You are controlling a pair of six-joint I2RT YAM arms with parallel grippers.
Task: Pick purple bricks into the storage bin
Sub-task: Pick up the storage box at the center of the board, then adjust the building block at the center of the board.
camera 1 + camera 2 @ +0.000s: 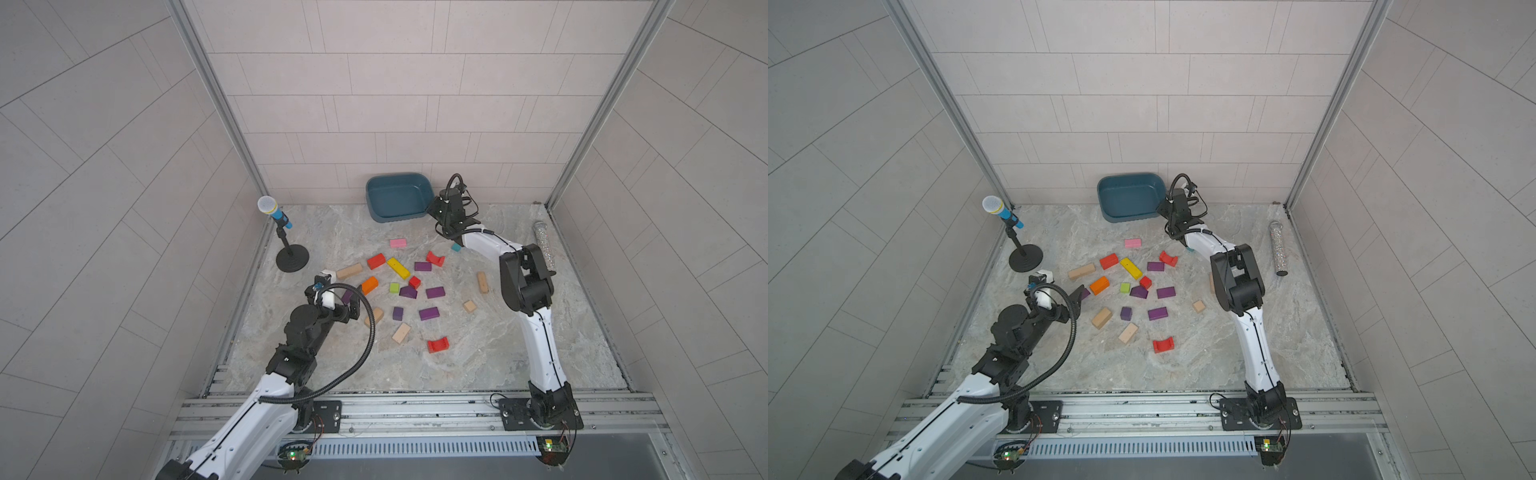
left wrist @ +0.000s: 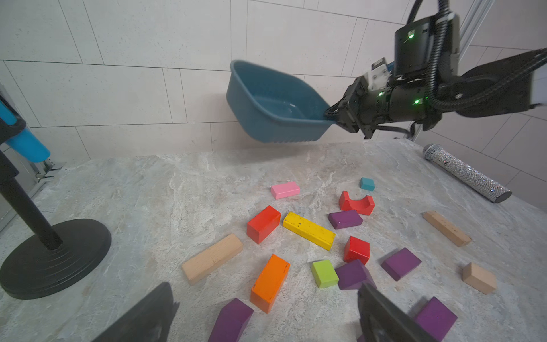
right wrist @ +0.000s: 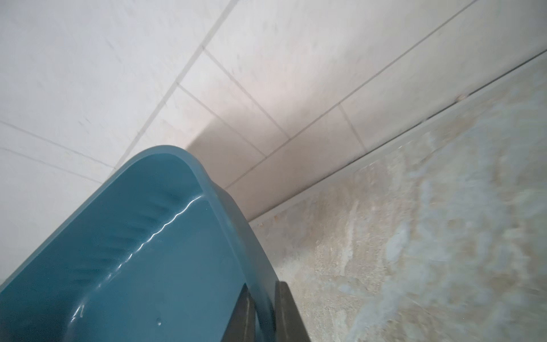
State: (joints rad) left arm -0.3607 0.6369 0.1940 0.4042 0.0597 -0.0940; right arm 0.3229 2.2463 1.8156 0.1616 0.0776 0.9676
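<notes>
right gripper (image 3: 264,296) pinching storage bin (image 3: 142,251) rim, bin aloft, tilted | left gripper (image 2: 266,296) spread above purple bricks (image 2: 344,219) | bricks likely light, rigid, slick paint; grip flat long sides

the storage bin (image 1: 395,199) hangs tilted over the table (image 1: 478,353) near the back wall, its right wall pinched in the right gripper (image 2: 331,114). the blocks (image 1: 399,268) lie scattered mid-table before it. the stand microphone (image 1: 276,214) stands back left; the loose microphone (image 1: 542,245) lies along the right edge.

Low, left hand (image 2: 268,285) gapes wide; right arm (image 1: 536,332) outstretched, right hand (image 2: 331,116) clamped on the storage bin (image 2: 251,97).
</notes>
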